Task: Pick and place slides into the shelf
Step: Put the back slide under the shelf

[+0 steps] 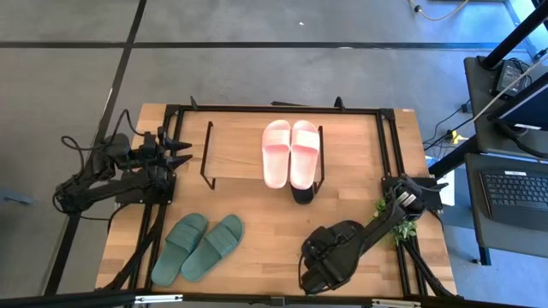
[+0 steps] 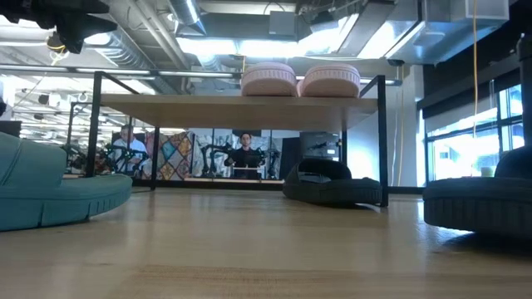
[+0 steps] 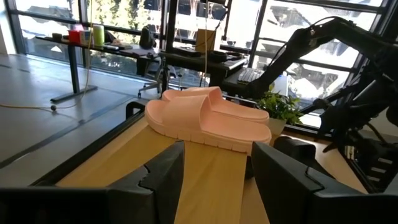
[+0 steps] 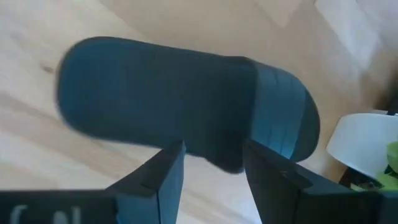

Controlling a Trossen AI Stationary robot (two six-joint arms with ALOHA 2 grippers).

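High view: overhead, straight down on the whole bench [image 1: 257, 205]. Low view: bench height, level, facing the shelf [image 2: 241, 103]. Left wrist view: near, facing the pink slides [image 3: 208, 118], shared with both. Right wrist view: close above a black slide [image 4: 186, 106].

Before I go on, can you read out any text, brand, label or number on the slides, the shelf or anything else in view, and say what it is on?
No readable text in any view.
Pink slides: plain straps, no brand visible.
Green slides: no marking visible.
Black slide under the right gripper: blurred, no mark legible.
Shelf: bare wooden board, no label.
Laptop: keys too small to read.
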